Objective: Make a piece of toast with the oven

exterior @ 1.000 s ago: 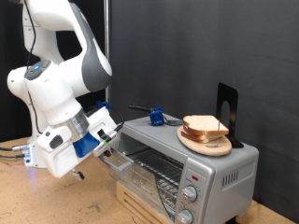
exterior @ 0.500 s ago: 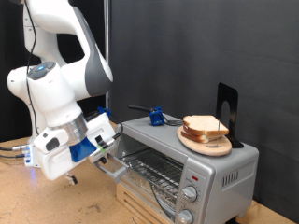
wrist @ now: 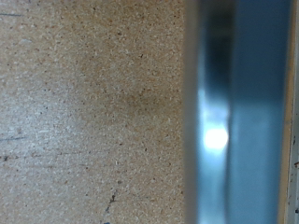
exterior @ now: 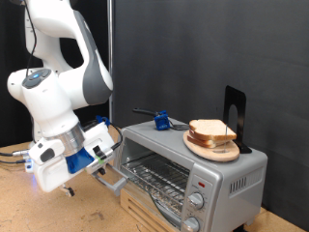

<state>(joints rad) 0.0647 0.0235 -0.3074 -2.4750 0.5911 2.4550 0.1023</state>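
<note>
The silver toaster oven (exterior: 208, 169) stands on a wooden box at the exterior view's right. Its door (exterior: 114, 178) hangs pulled open and the wire rack (exterior: 154, 174) shows inside. Slices of toast (exterior: 212, 130) are stacked on a round wooden plate (exterior: 214, 148) on the oven's top. My gripper (exterior: 102, 167) is low at the door's outer edge, by the handle; its fingertips show below the hand. The wrist view shows no fingers, only a blurred shiny metal bar (wrist: 220, 121) over the speckled tabletop (wrist: 84, 103).
A small blue object (exterior: 161, 121) and a black upright stand (exterior: 235, 114) sit on the oven top. Round knobs (exterior: 197, 201) are at the oven's front right. The wooden box (exterior: 145, 211) lifts the oven off the table (exterior: 39, 208). A black curtain is behind.
The hand has moved down and towards the exterior view's left, and the oven door has swung further open with it. The toast and plate have not moved.
</note>
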